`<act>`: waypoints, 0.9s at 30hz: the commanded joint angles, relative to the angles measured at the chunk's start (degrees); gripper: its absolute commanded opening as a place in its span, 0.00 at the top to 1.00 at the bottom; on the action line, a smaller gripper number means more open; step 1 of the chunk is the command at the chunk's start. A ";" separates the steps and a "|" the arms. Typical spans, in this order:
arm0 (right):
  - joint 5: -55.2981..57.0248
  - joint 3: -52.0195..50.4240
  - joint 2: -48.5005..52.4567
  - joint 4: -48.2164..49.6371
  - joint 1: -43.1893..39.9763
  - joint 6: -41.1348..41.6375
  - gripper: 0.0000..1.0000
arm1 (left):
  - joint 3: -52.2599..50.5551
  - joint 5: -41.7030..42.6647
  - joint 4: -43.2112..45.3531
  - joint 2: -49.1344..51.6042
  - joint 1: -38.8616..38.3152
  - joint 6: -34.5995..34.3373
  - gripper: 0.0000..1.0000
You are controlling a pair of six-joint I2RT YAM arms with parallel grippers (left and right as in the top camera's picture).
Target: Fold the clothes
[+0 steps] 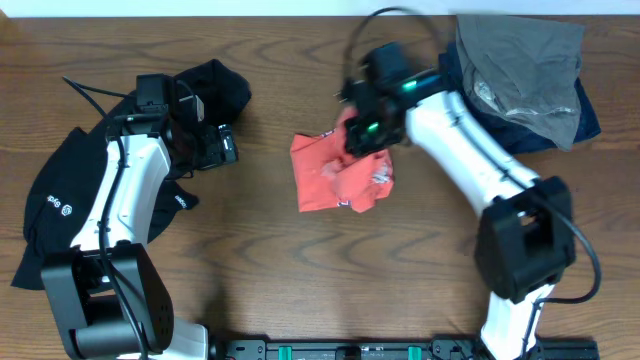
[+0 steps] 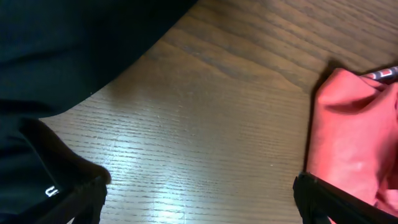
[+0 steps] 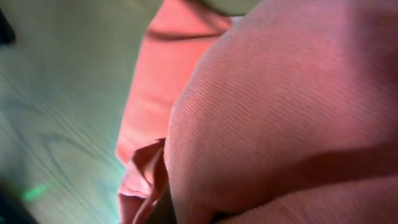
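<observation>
- Currently, the orange-red T-shirt (image 1: 335,175) is lying crumpled mid-bench (image 1: 300,280), slightly toward the far edge.
- The right gripper (image 1: 365,132) is holding part of it up above the bench. Fabric is filling the wrist view.
- The left gripper (image 1: 222,148) is standing spread wide and empty, beside the black top (image 1: 60,195) at the left edge.
- Risk: a lift catching only one layer is likely bunching the shirt.
- The shirt lettering is showing creased and unreadable; the top's white logo (image 1: 55,207) is too small.

Wide bare surface (image 1: 262,250) lay open between the black top (image 1: 48,230) and the orange-red T-shirt (image 1: 325,182); a grey-and-navy pile (image 1: 520,60) blocked the far right corner.
</observation>
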 commanded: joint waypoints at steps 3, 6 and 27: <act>9.51 1.31 -0.61 0.46 7.69 0.76 0.57 | 1.31 -0.76 -0.20 -1.33 0.20 0.52 0.03; 9.55 1.31 -0.50 1.05 10.25 -1.38 0.04 | 1.31 -0.76 -0.22 -1.33 0.20 0.52 0.02; 8.59 8.41 0.04 -9.77 5.88 -1.73 0.01 | 1.16 -1.84 -0.20 -1.27 0.20 1.62 0.02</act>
